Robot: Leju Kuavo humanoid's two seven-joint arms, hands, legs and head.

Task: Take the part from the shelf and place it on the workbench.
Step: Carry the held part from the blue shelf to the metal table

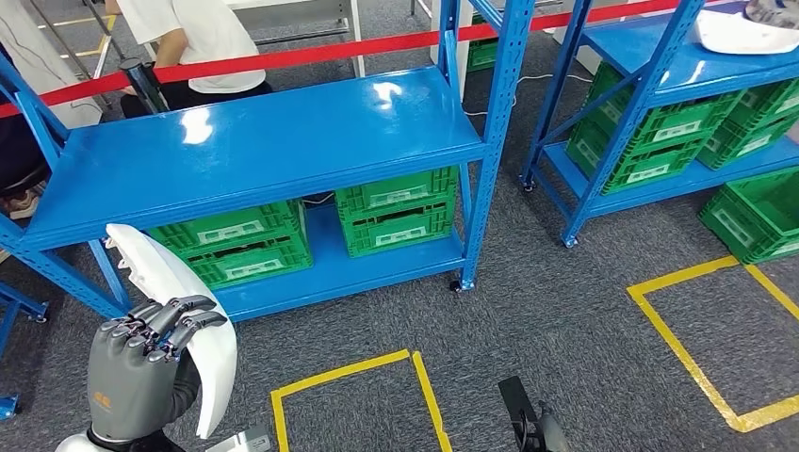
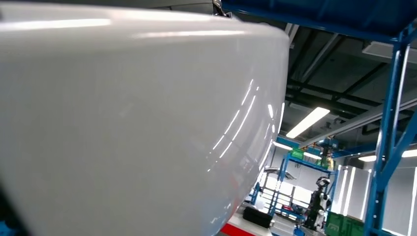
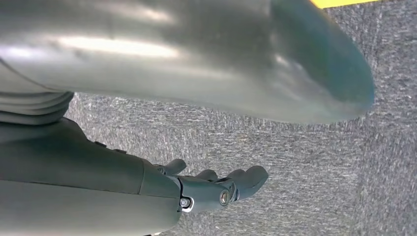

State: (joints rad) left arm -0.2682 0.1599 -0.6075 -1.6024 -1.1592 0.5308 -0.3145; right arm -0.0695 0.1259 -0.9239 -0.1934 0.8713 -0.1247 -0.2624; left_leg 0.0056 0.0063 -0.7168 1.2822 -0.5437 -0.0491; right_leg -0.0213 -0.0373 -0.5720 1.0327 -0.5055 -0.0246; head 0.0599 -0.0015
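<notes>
White and glossy, the part (image 1: 179,311) stood on edge in the robot's left hand (image 1: 141,367), its dark fingers (image 1: 184,325) hooked over the rim, low at the robot's left side and in front of the near corner of the blue shelf (image 1: 254,141). From the left wrist the same curved shell (image 2: 133,123) loomed close and pale. The shelf's top board lay bare and shiny, with green crates (image 1: 396,212) tucked on the level beneath. A red tape (image 1: 311,55) ran across behind it, and a person in a white shirt (image 1: 203,33) sat beyond. The right hand (image 3: 216,187) hung over grey carpet (image 3: 295,162), fingers loosely apart and holding nothing, as far as that cramped view allowed. Yellow floor lines (image 1: 697,367) marked squares on the carpet.
</notes>
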